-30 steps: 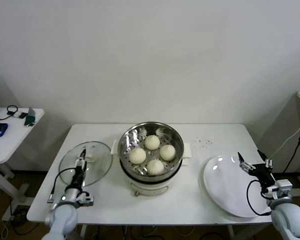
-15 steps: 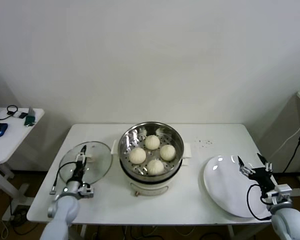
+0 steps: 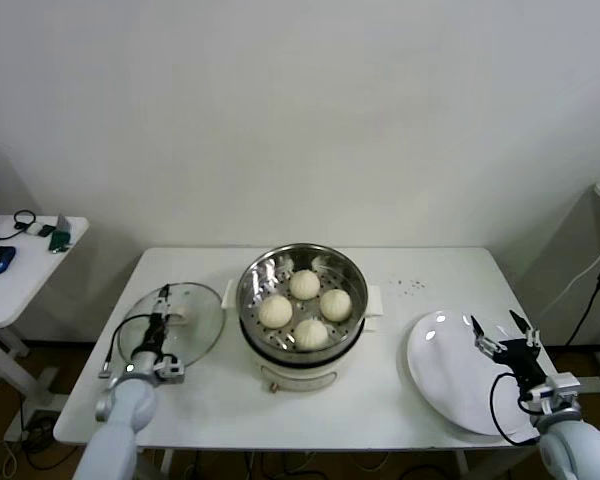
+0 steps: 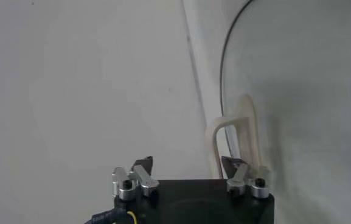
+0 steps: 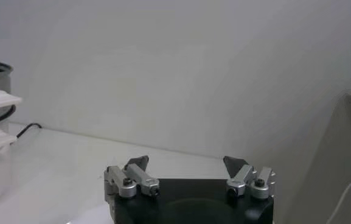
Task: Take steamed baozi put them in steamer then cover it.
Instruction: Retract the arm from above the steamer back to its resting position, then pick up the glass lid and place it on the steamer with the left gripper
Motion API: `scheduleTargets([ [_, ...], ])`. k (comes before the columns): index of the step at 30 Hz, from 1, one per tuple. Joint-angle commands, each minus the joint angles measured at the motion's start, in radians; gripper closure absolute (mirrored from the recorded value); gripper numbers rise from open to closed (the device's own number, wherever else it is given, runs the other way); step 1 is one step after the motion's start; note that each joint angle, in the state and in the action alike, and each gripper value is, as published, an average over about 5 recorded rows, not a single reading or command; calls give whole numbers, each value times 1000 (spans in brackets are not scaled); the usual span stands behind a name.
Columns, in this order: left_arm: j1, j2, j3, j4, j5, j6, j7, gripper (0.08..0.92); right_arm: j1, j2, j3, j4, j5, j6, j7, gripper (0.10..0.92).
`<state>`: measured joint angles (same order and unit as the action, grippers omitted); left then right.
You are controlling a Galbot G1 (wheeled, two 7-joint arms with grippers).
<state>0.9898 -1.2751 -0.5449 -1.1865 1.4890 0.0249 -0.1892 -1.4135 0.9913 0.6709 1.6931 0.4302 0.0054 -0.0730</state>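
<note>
Your left gripper [image 3: 164, 296] has crept forward over the glass lid [image 3: 173, 327], jaws spread, its handle [image 4: 235, 135] just ahead beside one fingertip, running straight away from it.

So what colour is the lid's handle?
White, on the clear glass lid's handle; left wrist view shows it best.

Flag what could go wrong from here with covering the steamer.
The open left gripper sits off-centre by the glass lid's white handle, so a grasp may miss or tilt the lid. The four baozi sit well below the steamer rim; a tilted lid could dip in and press them. The right gripper idles over the white plate.
</note>
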Motion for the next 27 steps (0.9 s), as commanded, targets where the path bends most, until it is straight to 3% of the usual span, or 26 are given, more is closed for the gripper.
scheduleTargets([
  [1, -26, -2, 7, 37, -55, -7, -1, 317, -3, 13, 2, -2, -13, 3, -10, 203],
  [18, -3, 10, 23, -29, -132, -12, -8, 809, 11, 29, -5, -20, -46, 17, -14, 203],
  [21, 18, 22, 30, -79, -154, -1, -7, 851, 11, 28, -5, -24, -48, 20, -15, 203],
  [27, 90, 59, 30, -232, -205, 60, -8, 851, 17, 23, -5, -27, -49, 23, -17, 203],
])
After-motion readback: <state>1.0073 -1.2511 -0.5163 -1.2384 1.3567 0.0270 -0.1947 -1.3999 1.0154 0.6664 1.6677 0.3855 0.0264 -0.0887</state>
